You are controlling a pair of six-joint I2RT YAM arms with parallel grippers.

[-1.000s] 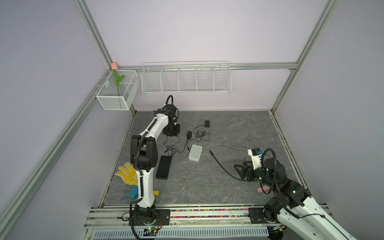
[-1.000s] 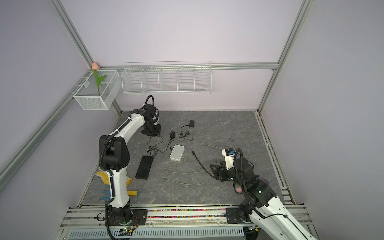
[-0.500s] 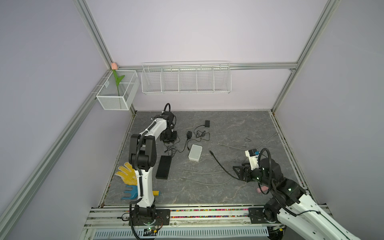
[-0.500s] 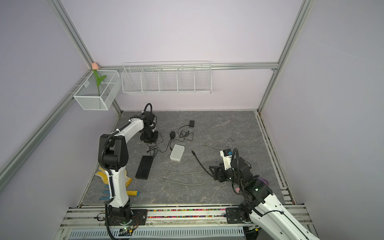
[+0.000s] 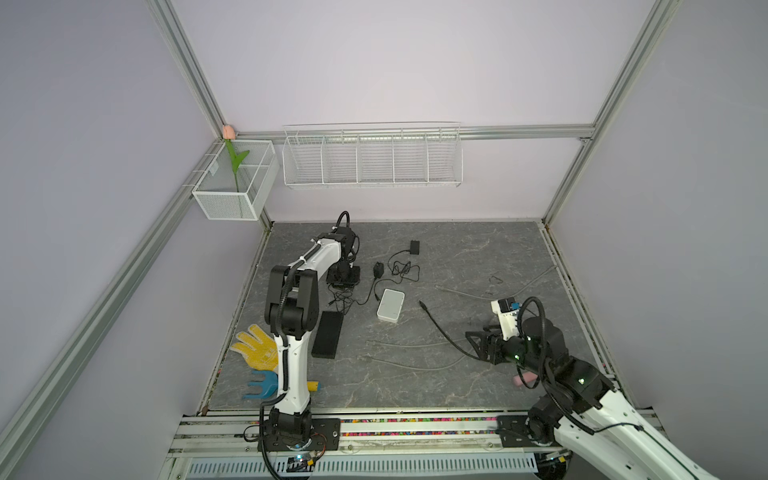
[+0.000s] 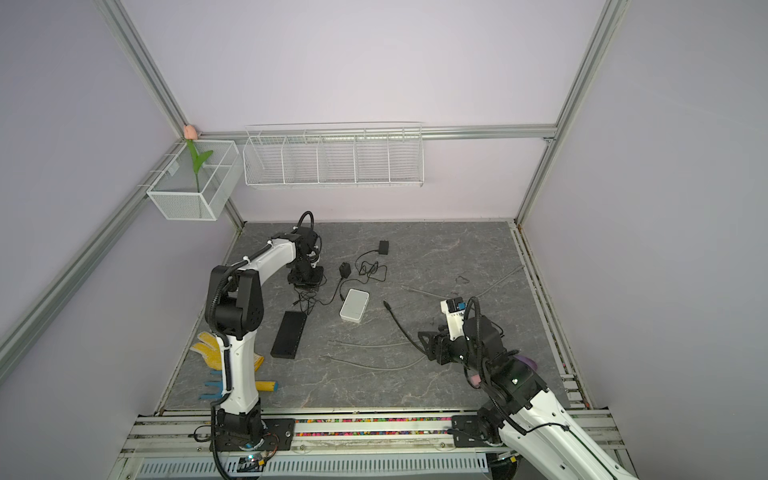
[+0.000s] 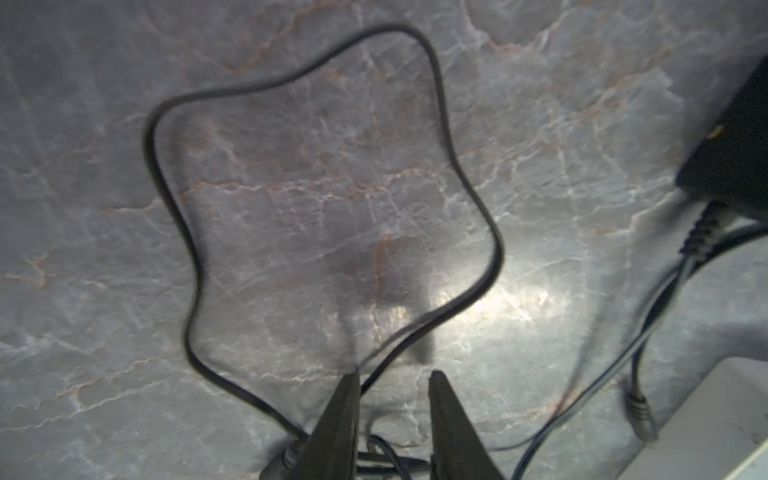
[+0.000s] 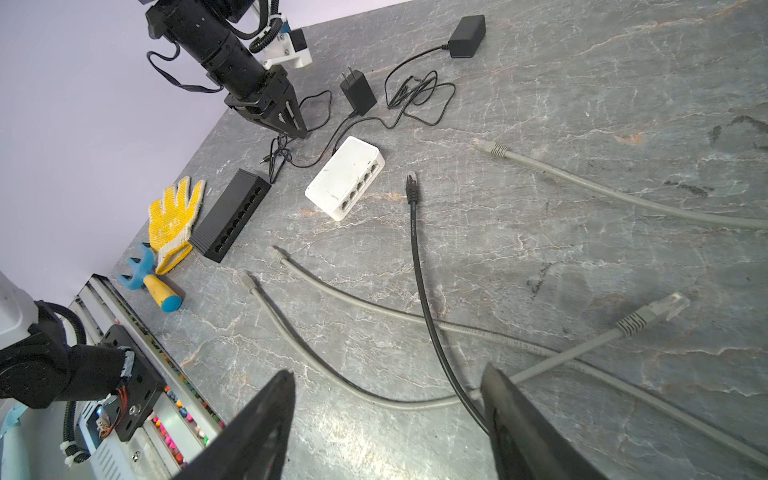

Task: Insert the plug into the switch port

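Two hands, neither gripping anything. Right hand (image 8: 386, 372) gapes wide, with the smooth black cable (image 8: 419, 282) running out between its fingers. Its black plug (image 8: 411, 183) lies well ahead, just beside the boxy white plastic switch (image 8: 345, 178). Left hand (image 7: 392, 374) is parted narrowly over a thin black cord (image 7: 498, 253) on the marbled grey surface (image 8: 582, 104). Print on the grey cable (image 8: 478, 332) is too small to read.

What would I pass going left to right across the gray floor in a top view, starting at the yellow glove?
yellow glove → black box → white box → black cable → right hand
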